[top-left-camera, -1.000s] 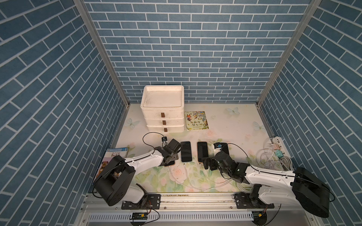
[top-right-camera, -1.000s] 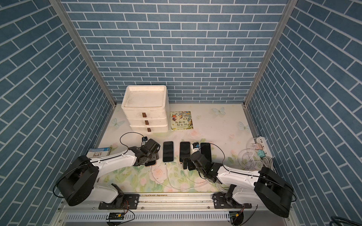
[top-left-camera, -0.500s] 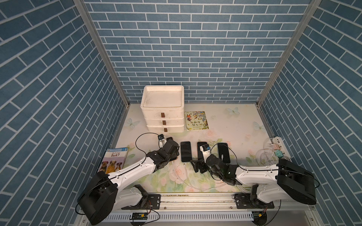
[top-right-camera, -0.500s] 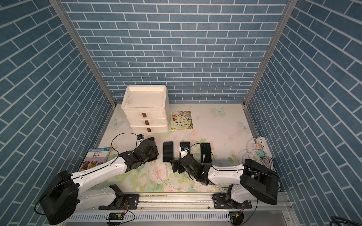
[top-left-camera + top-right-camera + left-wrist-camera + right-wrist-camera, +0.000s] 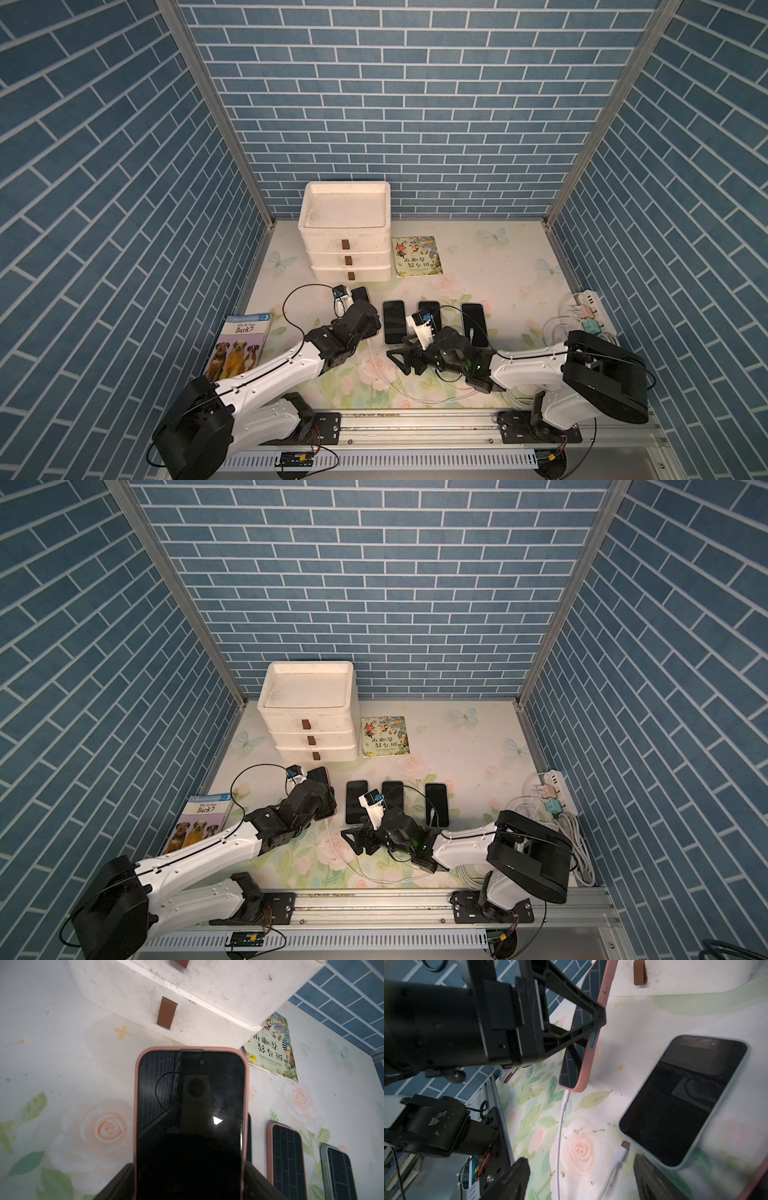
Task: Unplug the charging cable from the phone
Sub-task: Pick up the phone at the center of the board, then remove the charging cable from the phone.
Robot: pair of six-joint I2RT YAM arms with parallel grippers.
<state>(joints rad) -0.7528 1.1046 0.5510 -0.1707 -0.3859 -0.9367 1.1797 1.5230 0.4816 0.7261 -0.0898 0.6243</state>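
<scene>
Pink-cased phone (image 5: 190, 1105) clamped by left end effector (image 5: 189, 1182), cable (image 5: 560, 1126) plugged; right end effector (image 5: 581, 1177) spread wide.

Blue brick walls (image 5: 415, 104), floral tabletop (image 5: 498, 270), white drawer unit (image 5: 324, 249)

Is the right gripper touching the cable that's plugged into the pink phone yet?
Apart. In the right wrist view the cable runs from the pink phone between the open fingers of the right gripper, with mat showing either side of it.

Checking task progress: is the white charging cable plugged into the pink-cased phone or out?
Plugged in: the white charging cable runs straight into the bottom edge of the pink-cased phone.
</scene>
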